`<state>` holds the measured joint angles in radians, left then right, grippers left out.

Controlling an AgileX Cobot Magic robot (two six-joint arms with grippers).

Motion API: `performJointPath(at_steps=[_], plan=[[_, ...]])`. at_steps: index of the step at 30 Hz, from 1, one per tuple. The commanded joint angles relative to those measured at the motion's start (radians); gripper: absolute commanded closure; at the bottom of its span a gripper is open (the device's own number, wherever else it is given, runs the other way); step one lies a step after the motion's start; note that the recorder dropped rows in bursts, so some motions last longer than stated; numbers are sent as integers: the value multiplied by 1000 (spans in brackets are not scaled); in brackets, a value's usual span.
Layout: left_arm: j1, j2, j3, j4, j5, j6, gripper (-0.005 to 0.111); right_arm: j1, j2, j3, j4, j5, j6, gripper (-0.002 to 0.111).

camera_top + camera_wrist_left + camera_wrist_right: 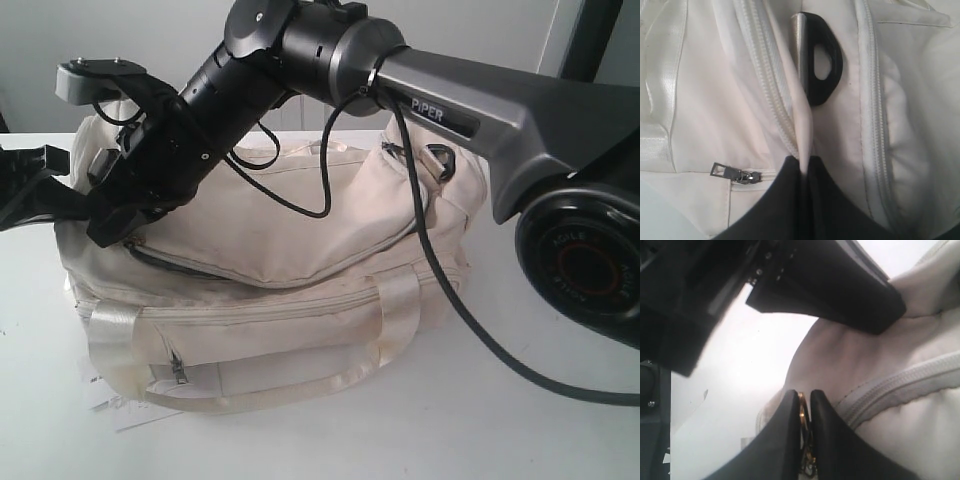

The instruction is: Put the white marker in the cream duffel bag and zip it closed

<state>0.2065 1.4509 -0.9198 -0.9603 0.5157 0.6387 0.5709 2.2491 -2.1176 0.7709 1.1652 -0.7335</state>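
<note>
White tabletop [300,445] carries the cream duffel bag [300,240]. Above the bag, the right arm [520,120] bears the word "PIPER" [441,112]. At one end of the bag, the right gripper [804,395] pinches a brass-coloured metal piece [801,410]. The left gripper [803,160] is clamped on a fold of bag fabric beside the bag's black ring [824,65].

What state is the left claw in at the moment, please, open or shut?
Shut: the left claw pinches a fold of the cream duffel bag beside its zipper.
</note>
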Motion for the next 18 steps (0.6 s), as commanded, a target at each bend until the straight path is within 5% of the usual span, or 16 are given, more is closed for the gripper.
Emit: performJointPath(at_steps=[1,18], plan=[[1,-4,2,-7,-37,12,107,6,-14,-4,-13,56,-2,108],[1,-4,2,-4,-45,17,107,6,-14,-4,-65,56,23,108]])
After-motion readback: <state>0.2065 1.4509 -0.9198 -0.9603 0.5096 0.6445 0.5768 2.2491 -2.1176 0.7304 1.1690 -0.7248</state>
